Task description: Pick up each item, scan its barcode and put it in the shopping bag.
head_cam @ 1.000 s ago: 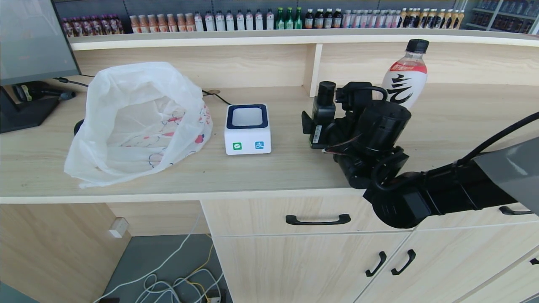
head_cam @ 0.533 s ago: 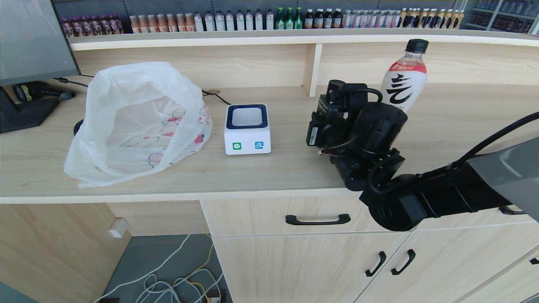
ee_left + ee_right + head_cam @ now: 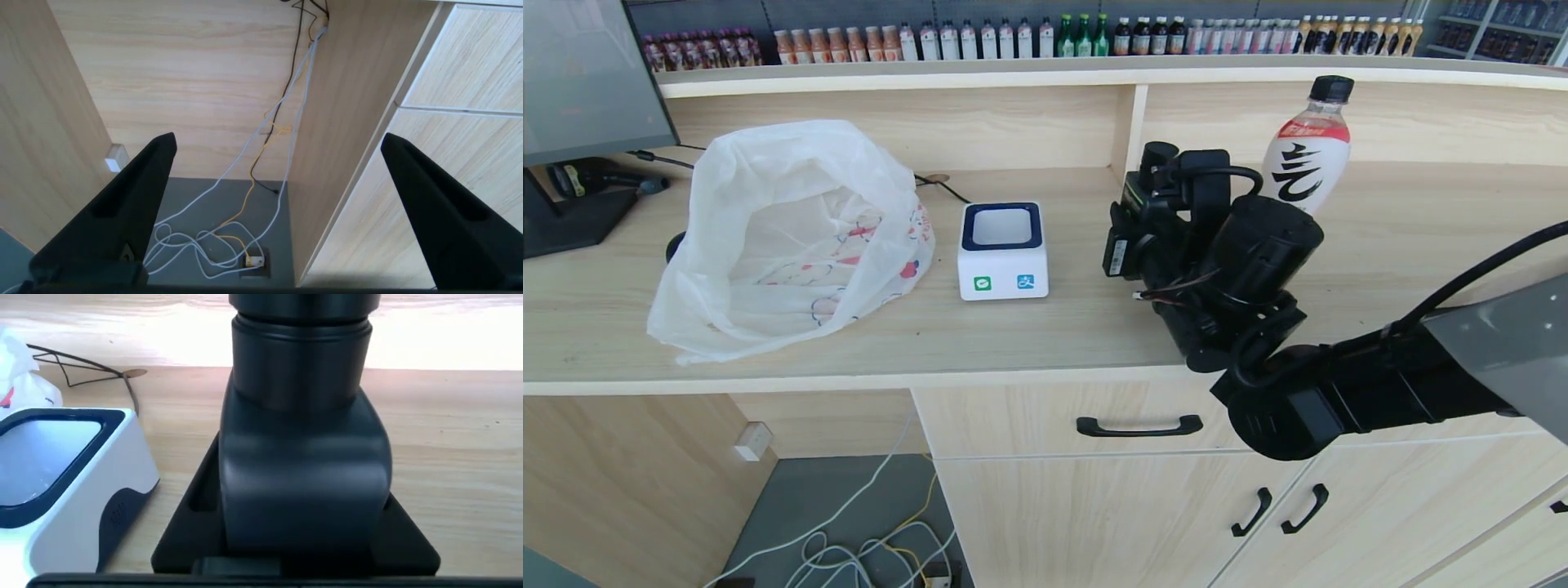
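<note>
My right gripper [image 3: 1158,214] hovers over the counter just right of the scanner [image 3: 1003,249], shut on a black bottle [image 3: 1152,175] with a round cap and a white barcode label on its side. The right wrist view has the black bottle [image 3: 298,416] between the jaws, with the white, blue-rimmed scanner [image 3: 57,469] beside it. The white plastic shopping bag [image 3: 792,237] lies open on the counter's left part. A drink bottle [image 3: 1305,151] with a white label and black cap stands behind the right arm. My left gripper [image 3: 278,155] is open, low beside the cabinet, above floor cables.
A monitor [image 3: 588,77] and a handheld scanner on a stand [image 3: 584,184] occupy the counter's far left. A raised shelf with a divider [image 3: 1129,131] runs along the back. Drawers with black handles [image 3: 1139,426] sit below the counter.
My right gripper has shifted slightly left toward the scanner and turned with the black bottle. Bag, scanner and the drink bottle have stayed in place.
</note>
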Available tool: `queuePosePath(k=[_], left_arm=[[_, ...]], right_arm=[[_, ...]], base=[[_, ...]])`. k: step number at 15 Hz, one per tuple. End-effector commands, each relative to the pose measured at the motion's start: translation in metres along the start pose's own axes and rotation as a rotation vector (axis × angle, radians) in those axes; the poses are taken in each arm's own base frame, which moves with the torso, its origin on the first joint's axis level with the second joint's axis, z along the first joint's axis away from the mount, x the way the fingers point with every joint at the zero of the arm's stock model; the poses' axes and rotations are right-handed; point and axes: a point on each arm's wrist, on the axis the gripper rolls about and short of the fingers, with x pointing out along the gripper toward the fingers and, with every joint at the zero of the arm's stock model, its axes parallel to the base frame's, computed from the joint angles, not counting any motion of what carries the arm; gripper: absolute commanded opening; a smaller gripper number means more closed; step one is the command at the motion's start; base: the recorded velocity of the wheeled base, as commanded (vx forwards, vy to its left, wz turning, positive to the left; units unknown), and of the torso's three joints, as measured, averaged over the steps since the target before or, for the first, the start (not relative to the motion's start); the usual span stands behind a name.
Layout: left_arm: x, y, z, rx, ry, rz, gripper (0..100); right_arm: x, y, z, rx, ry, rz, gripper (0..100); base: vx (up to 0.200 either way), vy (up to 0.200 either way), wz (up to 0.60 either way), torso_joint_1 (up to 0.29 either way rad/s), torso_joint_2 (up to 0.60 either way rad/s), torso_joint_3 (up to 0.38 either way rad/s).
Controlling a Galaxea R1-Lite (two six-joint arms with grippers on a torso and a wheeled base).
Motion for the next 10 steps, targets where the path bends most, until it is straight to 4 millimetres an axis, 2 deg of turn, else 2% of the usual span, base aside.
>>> queuePosePath(k=[1, 4, 6, 10], left_arm=[[0.000, 0.000, 0.000, 0.000, -0.001, 0.001, 100], [0.000, 0.000, 0.000, 0.000, -0.001, 0.001, 100], [0.000, 0.000, 0.000, 0.000, -0.001, 0.001, 100], [0.000, 0.000, 0.000, 0.000, -0.001, 0.000, 100]], right_arm=[[-0.005, 0.005, 0.010, 0.015, -0.018, 0.017, 0], [-0.016, 0.014, 0.022, 0.040, -0.046, 0.047, 0], [-0.027, 0.024, 0.023, 0.045, -0.035, 0.085, 0], [-0.061, 0.042, 0.044, 0.082, -0.047, 0.173, 0]], base=[[0.000, 0.000, 0.00, 0.000, 0.00, 0.000], [0.000, 0.000, 0.00, 0.000, 0.00, 0.000], [0.000, 0.000, 0.00, 0.000, 0.00, 0.000], [0.000, 0.000, 0.00, 0.000, 0.00, 0.000]])
